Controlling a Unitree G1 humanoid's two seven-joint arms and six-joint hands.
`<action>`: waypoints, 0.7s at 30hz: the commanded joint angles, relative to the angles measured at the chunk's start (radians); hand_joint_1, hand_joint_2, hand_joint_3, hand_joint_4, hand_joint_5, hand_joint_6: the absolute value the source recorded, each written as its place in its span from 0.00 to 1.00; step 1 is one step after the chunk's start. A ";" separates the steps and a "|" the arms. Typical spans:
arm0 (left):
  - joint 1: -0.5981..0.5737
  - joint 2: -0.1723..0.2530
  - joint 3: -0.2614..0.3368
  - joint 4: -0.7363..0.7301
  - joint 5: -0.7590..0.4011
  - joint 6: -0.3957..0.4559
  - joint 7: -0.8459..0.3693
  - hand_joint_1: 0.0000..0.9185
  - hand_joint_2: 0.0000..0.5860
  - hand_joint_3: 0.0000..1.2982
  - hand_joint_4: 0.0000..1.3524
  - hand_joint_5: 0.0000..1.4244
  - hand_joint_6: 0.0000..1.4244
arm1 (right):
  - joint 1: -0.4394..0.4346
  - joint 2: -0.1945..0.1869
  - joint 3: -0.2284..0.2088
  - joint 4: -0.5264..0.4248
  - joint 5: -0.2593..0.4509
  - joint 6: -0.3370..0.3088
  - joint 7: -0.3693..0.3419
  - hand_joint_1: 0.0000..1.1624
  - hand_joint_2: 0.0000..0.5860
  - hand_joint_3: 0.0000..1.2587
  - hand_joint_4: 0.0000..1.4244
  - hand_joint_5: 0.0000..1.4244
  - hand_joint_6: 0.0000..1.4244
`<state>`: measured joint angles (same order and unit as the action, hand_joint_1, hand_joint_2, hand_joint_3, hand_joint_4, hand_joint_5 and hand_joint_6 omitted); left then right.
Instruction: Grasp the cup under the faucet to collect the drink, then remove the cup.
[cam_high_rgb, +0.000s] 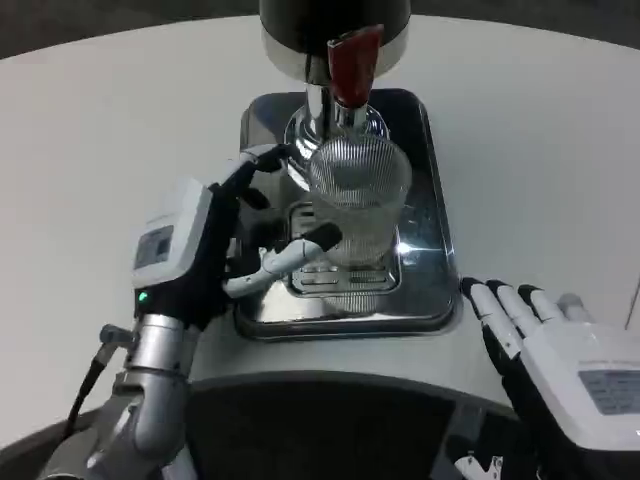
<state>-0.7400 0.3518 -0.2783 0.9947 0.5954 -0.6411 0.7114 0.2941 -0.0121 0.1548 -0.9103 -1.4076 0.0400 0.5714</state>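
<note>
A clear ribbed cup (358, 200) stands upright on the drip tray's grate (340, 282), right below the chrome faucet (322, 110) with its red handle (350, 62). My left hand (215, 235) is to the left of the cup with its fingers spread. One finger (262, 160) curves toward the cup's rim with a gap, and a lower finger (295, 250) reaches the cup's base; I cannot tell whether it touches. Whether there is drink in the cup I cannot tell. My right hand (555, 355) is raised at the lower right, fingers stretched out, holding nothing.
The steel tray (432, 210) sits mid-table under the black dispenser body (335, 22). White tabletop (110, 130) spreads to both sides. The table's dark front edge (330, 400) runs between my arms.
</note>
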 joint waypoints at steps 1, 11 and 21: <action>0.075 0.047 0.043 -0.092 -0.030 -0.021 -0.017 0.18 0.07 0.27 0.25 0.40 0.62 | -0.005 0.000 0.007 0.009 0.003 -0.004 -0.013 0.67 0.51 0.00 0.00 0.00 0.00; 0.192 0.114 0.168 -0.315 -0.125 -0.070 -0.112 0.11 0.06 0.28 0.25 0.40 0.53 | -0.020 -0.003 0.007 0.019 -0.003 0.000 -0.007 0.67 0.51 0.00 0.00 0.00 0.00; 0.246 0.180 0.277 -0.485 -0.364 -0.178 -0.408 0.00 0.00 0.20 0.15 0.25 0.25 | -0.029 -0.005 0.011 0.026 -0.008 -0.001 -0.003 0.67 0.51 0.00 0.00 0.00 0.00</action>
<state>-0.5089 0.4980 -0.0178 0.5443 0.3129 -0.7840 0.4094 0.2592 -0.0139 0.1628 -0.8906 -1.4127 0.0401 0.5705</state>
